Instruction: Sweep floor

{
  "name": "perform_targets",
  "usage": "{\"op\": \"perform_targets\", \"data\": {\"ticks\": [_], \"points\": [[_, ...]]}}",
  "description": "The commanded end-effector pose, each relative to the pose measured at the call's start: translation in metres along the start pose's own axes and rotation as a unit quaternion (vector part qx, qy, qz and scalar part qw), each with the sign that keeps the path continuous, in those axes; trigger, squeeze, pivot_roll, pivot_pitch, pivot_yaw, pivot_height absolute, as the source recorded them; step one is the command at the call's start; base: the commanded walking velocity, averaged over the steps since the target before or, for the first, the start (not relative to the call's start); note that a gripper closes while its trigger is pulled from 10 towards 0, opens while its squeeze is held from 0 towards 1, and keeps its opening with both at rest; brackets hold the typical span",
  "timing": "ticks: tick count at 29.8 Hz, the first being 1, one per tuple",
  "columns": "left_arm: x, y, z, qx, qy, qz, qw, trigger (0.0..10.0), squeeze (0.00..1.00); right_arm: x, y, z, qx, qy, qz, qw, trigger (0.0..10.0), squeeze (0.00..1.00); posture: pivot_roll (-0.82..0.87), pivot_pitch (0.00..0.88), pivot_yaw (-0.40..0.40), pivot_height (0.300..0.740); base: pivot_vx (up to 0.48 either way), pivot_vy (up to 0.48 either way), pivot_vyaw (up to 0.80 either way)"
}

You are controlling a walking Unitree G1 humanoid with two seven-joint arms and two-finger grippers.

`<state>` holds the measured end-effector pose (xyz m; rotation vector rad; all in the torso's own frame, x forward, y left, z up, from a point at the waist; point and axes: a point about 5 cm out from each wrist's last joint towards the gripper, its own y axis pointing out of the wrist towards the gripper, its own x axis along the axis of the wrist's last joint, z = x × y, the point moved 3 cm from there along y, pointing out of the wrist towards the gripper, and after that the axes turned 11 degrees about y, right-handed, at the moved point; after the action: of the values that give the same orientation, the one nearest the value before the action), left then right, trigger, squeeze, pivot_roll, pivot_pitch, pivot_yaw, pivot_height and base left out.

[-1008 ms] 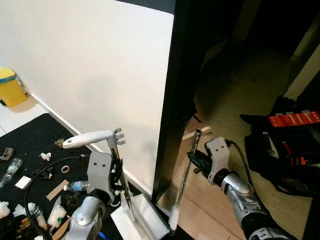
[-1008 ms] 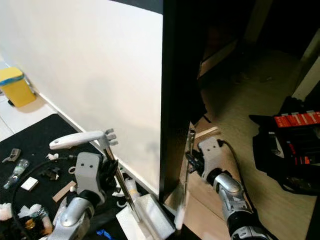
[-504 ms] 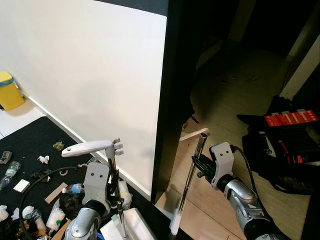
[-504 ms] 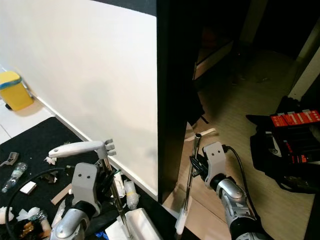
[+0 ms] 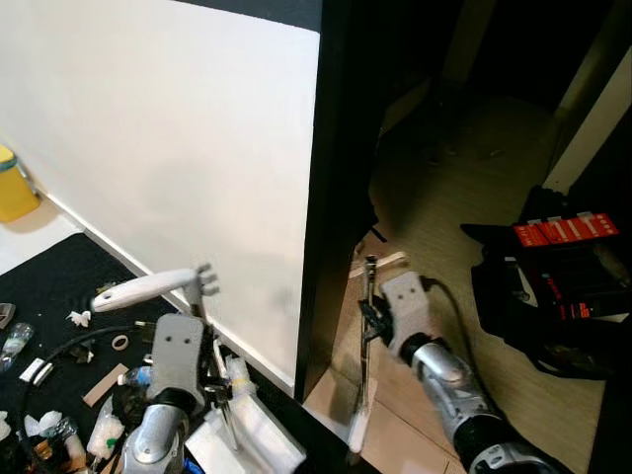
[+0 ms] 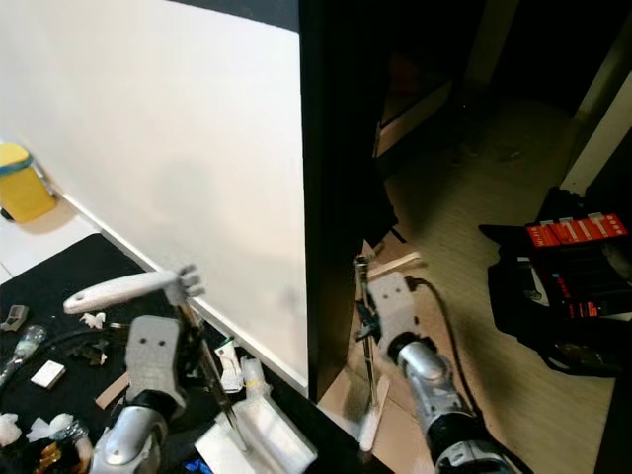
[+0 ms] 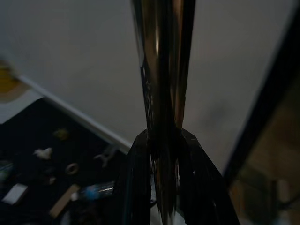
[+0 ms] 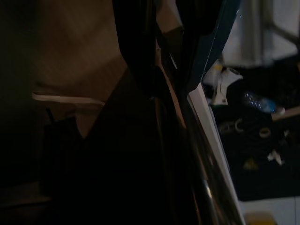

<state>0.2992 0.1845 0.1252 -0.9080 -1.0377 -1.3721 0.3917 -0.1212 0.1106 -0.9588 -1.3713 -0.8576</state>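
Left eye view: the left gripper (image 5: 212,390) is clamped on the metal shaft of a dustpan (image 5: 242,439), whose white grip (image 5: 148,287) sticks out to the left above the black mat (image 5: 59,286) at the near left; the mat is strewn with litter (image 5: 59,395) — bottles, paper scraps, a strip of card — none of it gathered, so by my reading the sweeping proper has barely begun. To the right of the dark door frame (image 5: 331,188), the right gripper (image 5: 370,321) pinches a thin broom pole (image 5: 365,365) that stands nearly upright on the wooden floor (image 5: 444,227), its pale foot at the near edge. Right eye view: the same layout, with a yellow bin (image 6: 20,183) far left by the white wall (image 6: 158,128) and a black toolbox (image 6: 573,267) at the right. Left wrist view: both black fingers (image 7: 136,183) are pressed against the shiny shaft, with the mat's debris beyond. Right wrist view: very dark; the fingers (image 8: 136,42) close on the pole, with litter visible past it. What is left seems to be nearly everything: bringing broom and pan to the mess and collecting it.
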Motion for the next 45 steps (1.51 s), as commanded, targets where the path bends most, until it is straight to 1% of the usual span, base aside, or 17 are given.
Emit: {"op": "perform_targets", "data": {"ticks": [1, 2, 4, 7, 10, 11, 15, 16, 19, 24, 26, 29, 33, 35, 43, 45], "points": [[0.011, -0.001, 0.014, 0.034, 0.013, -0.023, 0.999, 10.0, 0.00, -0.003, 0.003, 0.006, 0.007, 0.005, 0.013, 1.000, 10.0, 0.00, 0.13, 0.220, -0.011, 0.740, 0.000, 0.000, 0.00], [0.011, -0.001, 0.014, 0.034, 0.013, -0.023, 0.999, 10.0, 0.00, -0.003, 0.003, 0.006, 0.007, 0.005, 0.013, 1.000, 10.0, 0.00, 0.13, 0.220, -0.011, 0.740, 0.000, 0.000, 0.00], [0.014, -0.003, 0.018, 0.041, 0.011, -0.027, 0.999, 10.0, 0.00, -0.005, 0.008, 0.014, 0.013, 0.017, 0.027, 0.999, 10.0, 0.00, 0.14, 0.237, -0.016, 0.740, 0.000, 0.000, 0.00], [0.017, -0.006, 0.020, 0.046, 0.011, -0.031, 0.998, 10.0, 0.00, -0.008, 0.014, 0.021, 0.004, 0.009, 0.045, 0.999, 10.0, 0.00, 0.16, 0.255, -0.020, 0.740, 0.000, 0.000, 0.00], [0.019, -0.008, 0.022, 0.051, 0.010, -0.033, 0.998, 10.0, 0.00, -0.009, 0.016, 0.021, -0.007, 0.014, 0.052, 0.999, 10.0, 0.00, 0.17, 0.264, -0.021, 0.740, 0.000, 0.000, 0.00], [0.021, -0.010, 0.023, 0.055, 0.009, -0.034, 0.998, 10.0, 0.00, -0.011, 0.017, 0.020, -0.017, 0.027, 0.063, 0.997, 10.0, 0.00, 0.18, 0.272, -0.020, 0.740, 0.000, 0.000, 0.00], [0.022, -0.012, 0.024, 0.057, 0.008, -0.034, 0.998, 10.0, 0.00, -0.012, 0.017, 0.019, -0.028, 0.037, 0.069, 0.997, 10.0, 0.00, 0.19, 0.281, -0.019, 0.740, 0.000, 0.000, 0.00], [0.023, -0.014, 0.024, 0.059, 0.006, -0.034, 0.998, 10.0, 0.00, -0.013, 0.017, 0.016, -0.041, 0.049, 0.074, 0.995, 10.0, 0.00, 0.20, 0.292, -0.017, 0.740, 0.000, 0.000, 0.00], [0.025, -0.015, 0.025, 0.059, 0.006, -0.034, 0.998, 10.0, 0.00, -0.013, 0.017, 0.012, -0.057, 0.067, 0.073, 0.993, 10.0, 0.00, 0.21, 0.300, -0.014, 0.740, 0.000, 0.000, 0.00], [0.026, -0.016, 0.025, 0.059, 0.007, -0.034, 0.998, 10.0, 0.00, -0.014, 0.018, 0.015, -0.053, 0.076, 0.076, 0.993, 10.0, 0.00, 0.21, 0.308, -0.013, 0.740, 0.000, 0.000, 0.00], [0.029, -0.016, 0.025, 0.060, 0.006, -0.036, 0.998, 10.0, 0.00, -0.013, 0.020, 0.021, -0.047, 0.087, 0.077, 0.992, 10.0, 0.00, 0.23, 0.316, -0.013, 0.740, 0.000, 0.000, 0.00], [0.031, -0.017, 0.025, 0.061, 0.005, -0.037, 0.997, 10.0, 0.00, -0.012, 0.023, 0.025, -0.046, 0.085, 0.077, 0.992, 10.0, 0.00, 0.24, 0.323, -0.013, 0.740, 0.000, 0.000, 0.00], [0.033, -0.017, 0.026, 0.061, 0.005, -0.039, 0.997, 10.0, 0.00, -0.011, 0.024, 0.026, -0.049, 0.086, 0.077, 0.992, 10.0, 0.00, 0.24, 0.324, -0.013, 0.740, 0.000, 0.000, 0.00], [0.036, -0.020, 0.027, 0.063, 0.004, -0.042, 0.997, 10.0, 0.00, -0.007, 0.027, 0.032, -0.047, 0.090, 0.073, 0.992, 10.0, 0.00, 0.27, 0.336, -0.017, 0.740, 0.000, 0.000, 0.00], [0.042, -0.026, 0.029, 0.068, 0.004, -0.044, 0.997, 10.0, 0.00, -0.007, 0.029, 0.035, -0.065, 0.097, 0.077, 0.990, 10.0, 0.00, 0.29, 0.355, -0.024, 0.740, 0.000, 0.000, 0.00], [0.042, -0.028, 0.029, 0.070, 0.003, -0.043, 0.997, 10.0, 0.00, -0.008, 0.030, 0.038, -0.060, 0.086, 0.082, 0.991, 10.0, 0.00, 0.30, 0.360, -0.026, 0.740, 0.000, 0.000, 0.00]]}}
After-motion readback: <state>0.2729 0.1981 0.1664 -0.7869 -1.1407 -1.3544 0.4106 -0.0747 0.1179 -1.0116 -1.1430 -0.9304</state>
